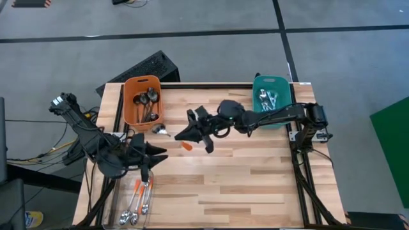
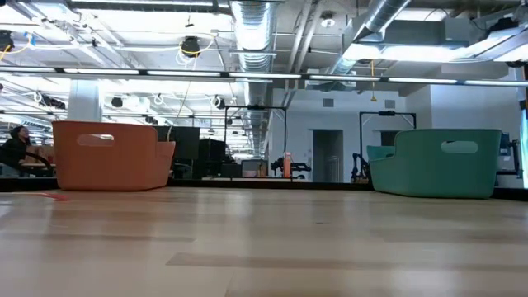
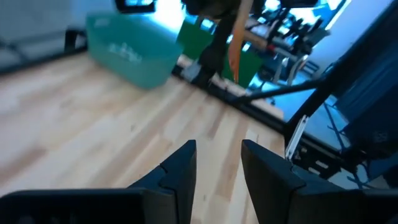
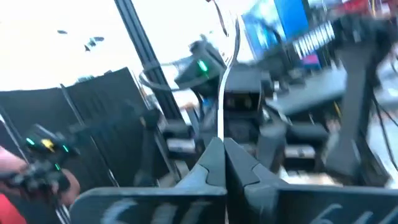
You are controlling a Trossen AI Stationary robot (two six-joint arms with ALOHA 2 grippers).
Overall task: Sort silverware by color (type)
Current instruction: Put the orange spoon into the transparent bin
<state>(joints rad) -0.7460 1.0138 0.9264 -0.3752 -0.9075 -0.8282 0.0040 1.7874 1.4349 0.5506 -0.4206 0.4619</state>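
My right gripper (image 1: 183, 135) reaches over the table's middle and is shut on an orange-handled spoon (image 1: 186, 146). My left gripper (image 1: 153, 157) hovers open near the table's left edge, with nothing between its fingers (image 3: 180, 171). An orange bin (image 1: 142, 99) at the far left holds dark spoons. A teal bin (image 1: 271, 99) at the far right holds light, shiny spoons. In a clear tray (image 1: 125, 203) at the near left corner lie orange-handled spoons (image 1: 142, 195). My right gripper pinches the spoon between its two shut fingers (image 4: 211, 158). A thin metal stem (image 4: 221, 99) stands out past the fingertips. The orange handle (image 3: 235, 43) hangs below the gripper, clear of the table. The fingers come roughly level from the table's right side.
A broad stretch of bare wood (image 1: 255, 185) runs across the near and right parts of the table. In the low view only the orange bin (image 2: 107, 155) and the teal bin (image 2: 437, 161) stand on the table's far side. A black keyboard-like thing (image 1: 144, 67) lies behind the table.
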